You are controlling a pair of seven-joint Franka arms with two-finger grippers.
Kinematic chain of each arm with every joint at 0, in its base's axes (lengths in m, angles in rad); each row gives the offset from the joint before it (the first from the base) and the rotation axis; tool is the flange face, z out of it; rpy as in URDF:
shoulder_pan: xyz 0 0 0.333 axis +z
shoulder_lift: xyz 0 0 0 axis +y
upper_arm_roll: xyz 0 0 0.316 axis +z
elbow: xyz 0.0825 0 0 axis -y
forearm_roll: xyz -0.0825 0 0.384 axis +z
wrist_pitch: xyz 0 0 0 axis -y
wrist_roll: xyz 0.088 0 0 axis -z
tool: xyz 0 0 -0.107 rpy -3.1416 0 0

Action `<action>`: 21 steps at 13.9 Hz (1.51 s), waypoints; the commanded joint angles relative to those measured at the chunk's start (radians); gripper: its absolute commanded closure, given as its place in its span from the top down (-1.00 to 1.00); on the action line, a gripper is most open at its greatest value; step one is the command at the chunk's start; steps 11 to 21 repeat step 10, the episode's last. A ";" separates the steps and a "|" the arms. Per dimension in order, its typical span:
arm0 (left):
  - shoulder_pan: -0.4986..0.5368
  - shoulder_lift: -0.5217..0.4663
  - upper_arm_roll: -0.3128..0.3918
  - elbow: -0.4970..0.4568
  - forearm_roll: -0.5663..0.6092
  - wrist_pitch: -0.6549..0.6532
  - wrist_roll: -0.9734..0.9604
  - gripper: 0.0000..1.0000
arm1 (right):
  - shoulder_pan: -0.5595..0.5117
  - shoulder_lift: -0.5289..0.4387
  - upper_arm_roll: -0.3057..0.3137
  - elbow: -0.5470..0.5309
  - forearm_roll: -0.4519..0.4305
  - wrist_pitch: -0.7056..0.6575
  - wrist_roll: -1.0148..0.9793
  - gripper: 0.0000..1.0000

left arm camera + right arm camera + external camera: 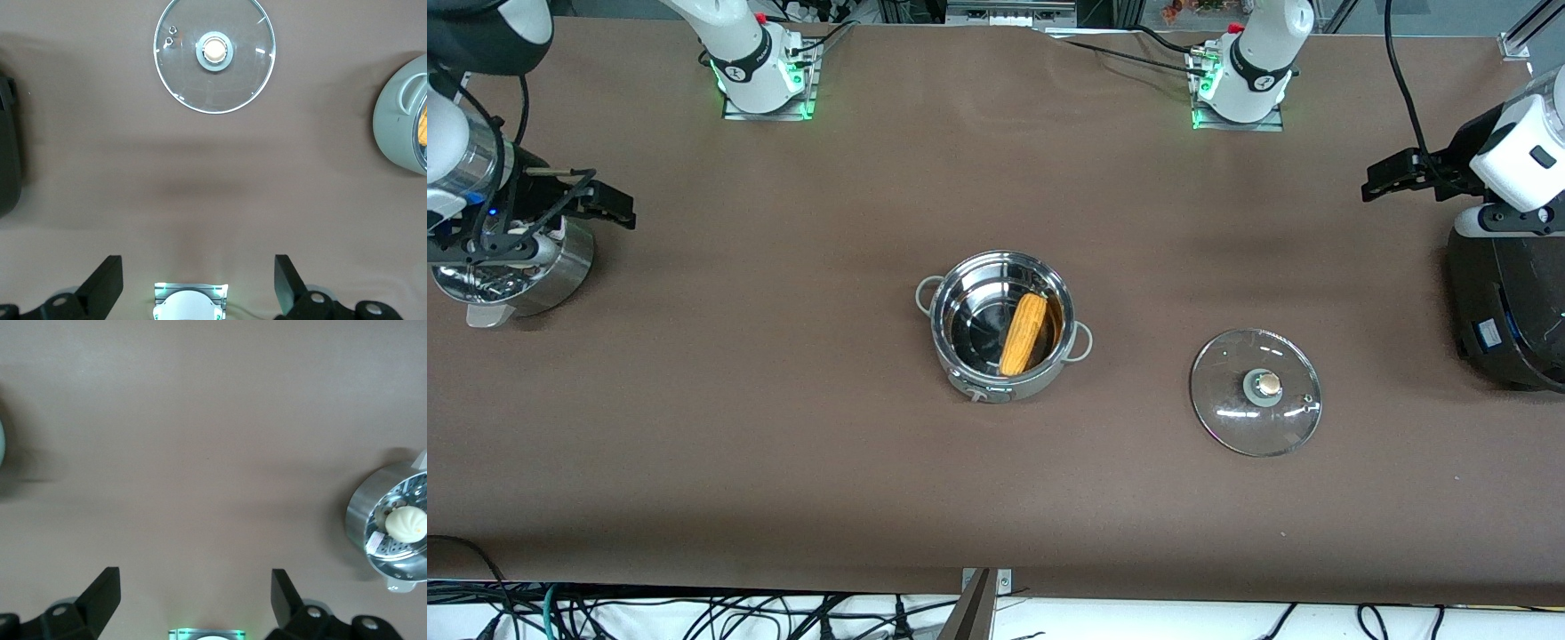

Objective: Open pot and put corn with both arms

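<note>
the pot (1003,325) stands uncovered near the middle of the brown table (783,427), its two loop handles pointing toward the two ends of the table. the corn (1023,334) lies inside it, leaning against the wall on the side toward the left arm's end, with its thicker end nearer to the front camera. the glass lid (1256,391) with its tan knob rests flat on the table, well apart from the pot, toward the left arm's end and a little nearer to the front camera.

the left claw (1392,178) is raised over the table's left-arm end, beside the large black cooker (1507,311) that sits at that edge. in the left wrist view its two fingers (103,283) stand wide apart with nothing between them, and the lid (214,55) and a part of the pot (403,123) show below.

the right claw (600,203) is raised at the right arm's end of the table, over the perforated steel steamer bowl (516,271). in the right wrist view its fingers (100,597) are likewise spread wide and hold nothing, and the steamer bowl (390,527) shows with a white bun (407,523) inside it.
</note>
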 commanded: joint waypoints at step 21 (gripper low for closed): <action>0.006 -0.007 -0.001 -0.018 0.010 0.006 0.002 1.00 | -0.120 -0.026 0.078 -0.001 0.029 0.031 0.072 1.00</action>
